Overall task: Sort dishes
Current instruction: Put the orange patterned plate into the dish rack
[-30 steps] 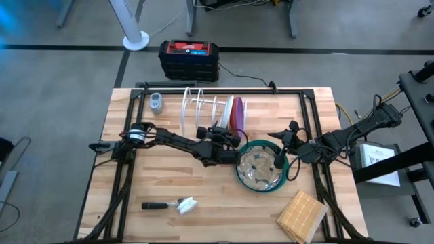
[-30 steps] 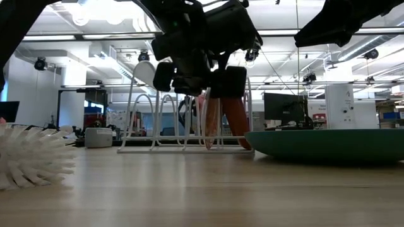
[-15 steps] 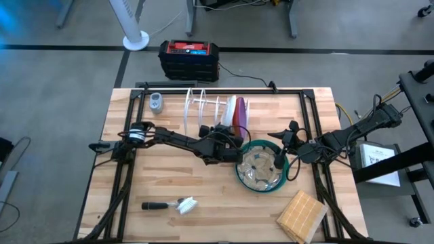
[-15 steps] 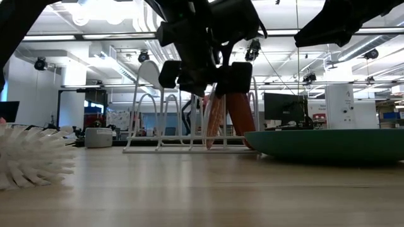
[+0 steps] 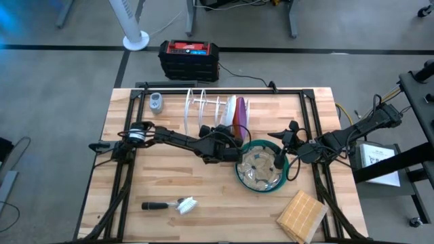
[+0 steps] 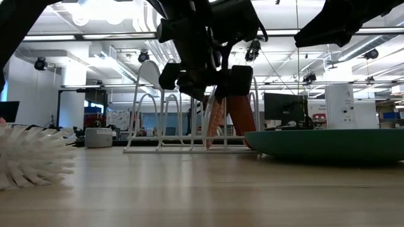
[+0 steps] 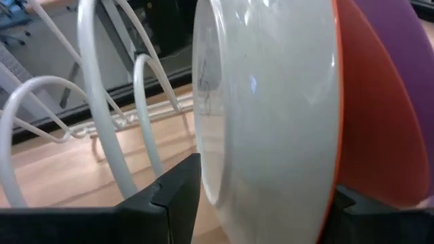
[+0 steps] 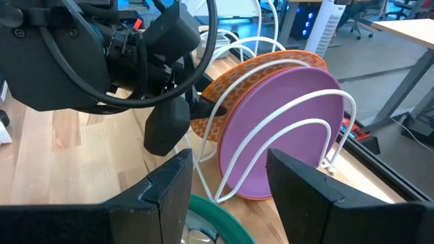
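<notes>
The orange plate (image 8: 271, 61) and the purple plate (image 8: 285, 129) stand on edge in the white wire rack (image 5: 200, 108) at the table's far middle. In the left wrist view the orange plate's white underside (image 7: 271, 102) fills the gap between my fingers. My left gripper (image 5: 229, 137) is open, with one finger on each side of the orange plate's near rim. The brownish speckled plate (image 5: 261, 168) lies inside the teal-green plate (image 5: 239, 169), near the middle. My right gripper (image 5: 280, 160) is open and empty, well above the teal plate's right rim. My left gripper comes level from the table's near left, its open fingers astride the orange plate's near rim (image 7: 336, 135). The plate stands on edge in the rack. I cannot tell whether either finger (image 8: 166, 125) touches it.
A dish brush (image 5: 169, 205) lies near the front left, and its bristles (image 6: 31, 154) show in the low view. A square wooden block (image 5: 302, 215) sits at the front right. A small grey object (image 5: 156, 103) lies at the far left of the rack.
My left gripper has edged toward the table's right edge, staying open around the orange plate. The rack and its plates have slid a little the same way.
</notes>
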You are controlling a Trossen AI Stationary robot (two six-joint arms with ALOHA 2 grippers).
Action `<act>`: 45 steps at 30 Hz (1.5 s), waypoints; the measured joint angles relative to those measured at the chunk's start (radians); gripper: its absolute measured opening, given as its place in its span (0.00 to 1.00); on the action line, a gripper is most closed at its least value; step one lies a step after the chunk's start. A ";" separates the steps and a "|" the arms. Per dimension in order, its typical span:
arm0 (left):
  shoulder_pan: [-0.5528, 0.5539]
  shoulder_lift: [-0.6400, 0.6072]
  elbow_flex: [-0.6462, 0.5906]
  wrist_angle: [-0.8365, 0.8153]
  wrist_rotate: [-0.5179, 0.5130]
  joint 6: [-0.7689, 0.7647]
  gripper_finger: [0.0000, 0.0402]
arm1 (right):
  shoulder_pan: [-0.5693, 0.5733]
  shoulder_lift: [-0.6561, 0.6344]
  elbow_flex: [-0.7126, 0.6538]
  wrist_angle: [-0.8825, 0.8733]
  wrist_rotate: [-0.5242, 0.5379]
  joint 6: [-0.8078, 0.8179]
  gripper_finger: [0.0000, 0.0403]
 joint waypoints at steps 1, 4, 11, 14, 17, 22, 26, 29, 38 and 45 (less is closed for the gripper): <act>0.000 0.000 0.003 -0.004 0.011 0.000 0.45 | 0.000 0.000 0.000 0.000 0.000 0.000 0.45; 0.000 0.000 0.003 -0.006 0.028 -0.001 0.45 | 0.000 0.000 0.000 0.000 0.000 0.000 0.45; -0.001 -0.002 0.003 -0.019 0.095 0.000 0.45 | 0.000 0.000 0.000 0.000 0.000 0.001 0.45; -0.001 -0.005 0.003 -0.020 0.102 0.000 0.45 | 0.000 0.000 0.000 0.000 0.000 0.001 0.45; -0.001 -0.009 0.003 -0.024 0.113 0.000 0.45 | 0.000 0.000 0.000 0.000 0.000 0.001 0.45; -0.002 -0.024 0.003 -0.049 0.142 0.000 0.45 | 0.000 0.000 0.000 0.000 0.000 0.001 0.45; -0.002 -0.026 0.003 -0.055 0.143 0.000 0.45 | 0.000 0.000 0.000 0.000 0.000 0.002 0.45; -0.002 -0.026 0.003 -0.055 0.162 0.000 0.45 | 0.000 0.000 0.000 0.000 0.000 0.002 0.45; -0.003 -0.027 0.005 -0.063 0.213 0.000 0.45 | 0.000 0.000 0.000 0.000 0.000 0.001 0.45; -0.013 -0.029 0.084 -0.210 0.247 -0.004 0.45 | 0.000 0.000 0.000 0.000 0.000 0.001 0.45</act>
